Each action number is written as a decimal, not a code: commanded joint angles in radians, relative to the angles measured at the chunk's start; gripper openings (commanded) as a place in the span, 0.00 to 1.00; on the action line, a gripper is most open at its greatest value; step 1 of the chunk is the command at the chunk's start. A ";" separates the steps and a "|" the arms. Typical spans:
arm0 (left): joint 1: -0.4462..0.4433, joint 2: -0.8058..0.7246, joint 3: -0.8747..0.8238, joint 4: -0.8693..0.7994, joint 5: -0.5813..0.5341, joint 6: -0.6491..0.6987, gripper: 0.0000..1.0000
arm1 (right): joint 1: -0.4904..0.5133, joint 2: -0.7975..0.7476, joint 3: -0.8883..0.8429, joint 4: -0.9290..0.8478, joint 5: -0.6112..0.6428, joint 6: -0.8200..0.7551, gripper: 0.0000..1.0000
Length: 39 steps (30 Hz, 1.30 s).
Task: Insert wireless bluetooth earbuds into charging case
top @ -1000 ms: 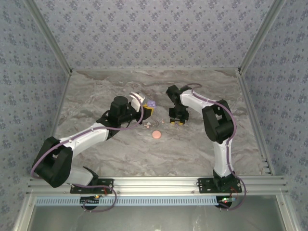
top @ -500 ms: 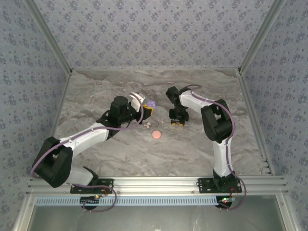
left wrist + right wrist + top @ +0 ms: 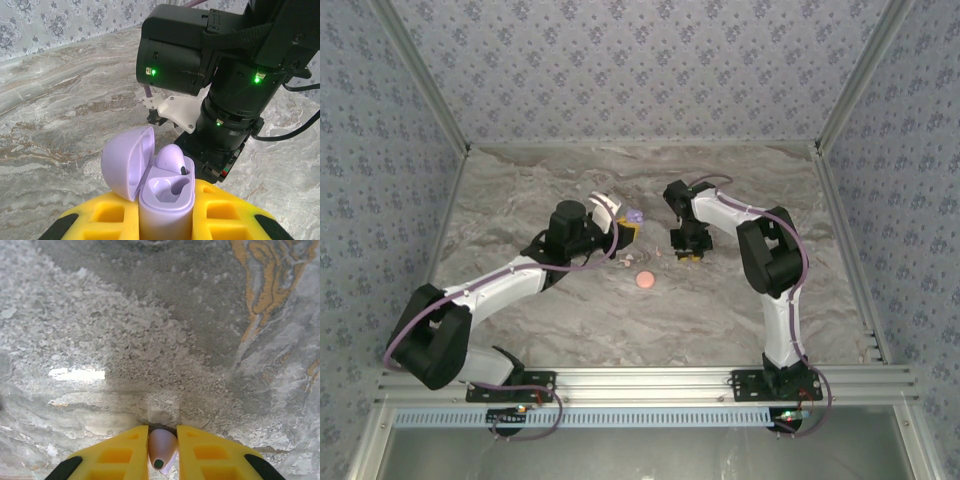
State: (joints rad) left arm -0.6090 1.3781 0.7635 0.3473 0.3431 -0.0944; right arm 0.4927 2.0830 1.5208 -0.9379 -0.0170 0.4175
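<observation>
My left gripper (image 3: 167, 199) is shut on a lilac charging case (image 3: 161, 220), held upright above the table with its lid (image 3: 125, 162) hinged open to the left. One lilac earbud (image 3: 172, 159) sits in the far socket and the near socket is bare. From above, this case (image 3: 634, 216) is left of centre. My right gripper (image 3: 687, 254) points down at the marble, its yellow fingers (image 3: 122, 452) pressed on both sides of a pale earbud (image 3: 162, 446) that rests on the table, dark tip towards the camera.
A round pink case (image 3: 644, 280) lies on the table in front of both grippers. Three tiny pale pieces (image 3: 623, 262) (image 3: 658, 254) lie between the grippers. The right arm's black wrist (image 3: 225, 75) stands close behind the held case.
The right gripper's fingers have drawn together onto the pale earbud, and its wrist has shifted slightly left. The left arm and the case have not moved.
</observation>
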 commanded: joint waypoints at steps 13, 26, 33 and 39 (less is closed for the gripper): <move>0.002 0.000 -0.033 0.056 0.004 -0.017 0.14 | 0.002 -0.089 -0.032 0.152 -0.003 -0.195 0.19; -0.008 0.076 -0.059 0.196 0.024 -0.104 0.14 | 0.004 -0.295 -0.020 0.223 -0.032 -0.235 0.19; -0.011 0.126 -0.048 0.264 0.029 -0.151 0.14 | 0.013 -0.377 0.029 0.224 -0.097 -0.247 0.21; -0.015 0.166 -0.017 0.298 0.031 -0.173 0.14 | 0.038 -0.440 0.059 0.264 -0.143 -0.247 0.21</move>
State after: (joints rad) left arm -0.6140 1.5295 0.7071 0.5804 0.3515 -0.2432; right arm 0.5148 1.6928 1.5372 -0.6952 -0.1165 0.1890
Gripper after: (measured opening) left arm 0.198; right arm 0.212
